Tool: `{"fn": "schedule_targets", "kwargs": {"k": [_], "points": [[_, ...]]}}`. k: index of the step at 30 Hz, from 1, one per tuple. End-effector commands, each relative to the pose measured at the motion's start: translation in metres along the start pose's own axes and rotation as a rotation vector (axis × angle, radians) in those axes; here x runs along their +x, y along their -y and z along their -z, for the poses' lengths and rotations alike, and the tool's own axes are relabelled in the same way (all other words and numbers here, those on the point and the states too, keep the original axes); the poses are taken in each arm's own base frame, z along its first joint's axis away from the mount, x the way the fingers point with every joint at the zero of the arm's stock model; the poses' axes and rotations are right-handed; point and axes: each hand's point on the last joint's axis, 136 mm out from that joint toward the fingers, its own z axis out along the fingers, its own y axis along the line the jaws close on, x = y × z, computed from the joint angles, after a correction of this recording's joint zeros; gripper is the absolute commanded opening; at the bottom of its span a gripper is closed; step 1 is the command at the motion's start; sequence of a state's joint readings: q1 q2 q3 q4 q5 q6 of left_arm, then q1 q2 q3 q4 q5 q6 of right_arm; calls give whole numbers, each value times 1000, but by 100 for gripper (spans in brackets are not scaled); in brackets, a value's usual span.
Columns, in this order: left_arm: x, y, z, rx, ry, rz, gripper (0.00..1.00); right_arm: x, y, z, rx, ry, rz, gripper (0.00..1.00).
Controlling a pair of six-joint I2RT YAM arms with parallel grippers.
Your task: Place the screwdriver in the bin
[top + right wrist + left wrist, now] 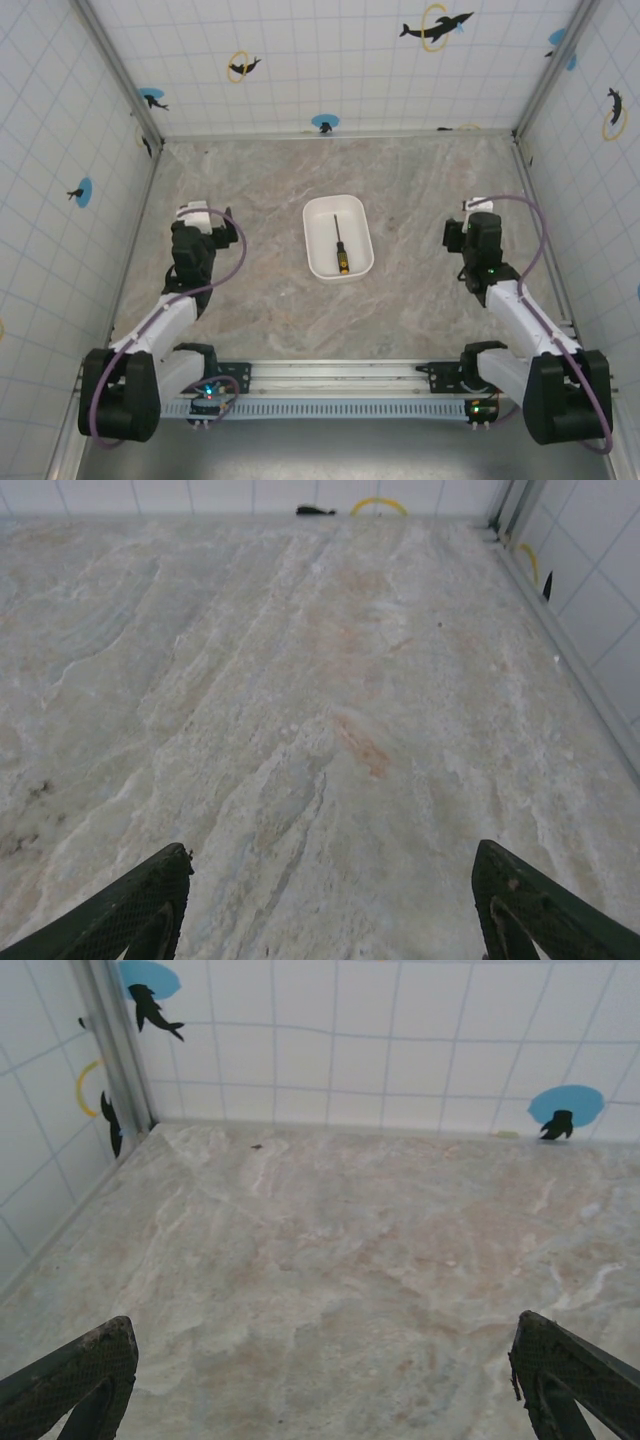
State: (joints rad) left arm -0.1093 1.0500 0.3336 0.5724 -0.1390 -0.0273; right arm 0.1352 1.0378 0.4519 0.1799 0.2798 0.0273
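Task thing: the small slim screwdriver [339,245], with its thin dark metal shaft and yellow-and-black handle, lies flat inside the shallow white rectangular plastic bin [312,246]. The handle points to 6 o'clock and the tip to 12 o'clock.
Bin: it sits mid-table on the marbled beige stone tabletop [250,320], and the overhead view shows nothing poking over its rim.
Left gripper [322,1325]: released and empty. Its two dark fingers [75,1380] are spread wide with only bare tabletop between them. It sits at about 9 o'clock from the bin, well apart.
Right gripper [332,850]: also spread and holding nothing, at about 3 o'clock from the bin, well apart.
Step in hand: you appear to have the placement done, so what is left is a check and a clean finish.
How to do it well: confirm from overhead that the whole tool rests within the walls. If you park the arms, draw each one back toward 6 o'clock along its own side rather than sweeping across the centre.
Risk: the bin looks light, so a stray elbow or cable could nudge it or tip the tool out.
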Motion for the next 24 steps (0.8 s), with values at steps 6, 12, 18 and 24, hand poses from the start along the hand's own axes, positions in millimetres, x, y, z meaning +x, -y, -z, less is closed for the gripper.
{"fn": "schedule_targets", "kwargs": {"k": [6, 12, 18, 24], "points": [[-13, 3, 0, 53, 145, -51, 97, -14, 25, -14, 84, 273, -71, 75], [-1, -3, -5, 41, 146, -59, 97, -16, 20, -25, 40, 308, -113, 75], [10, -7, -10, 42, 122, -53, 97, -1, 18, -34, 38, 325, -122, 75], [21, -8, -18, 38, 101, -46, 97, 0, 19, -41, 47, 300, -123, 76]]}}
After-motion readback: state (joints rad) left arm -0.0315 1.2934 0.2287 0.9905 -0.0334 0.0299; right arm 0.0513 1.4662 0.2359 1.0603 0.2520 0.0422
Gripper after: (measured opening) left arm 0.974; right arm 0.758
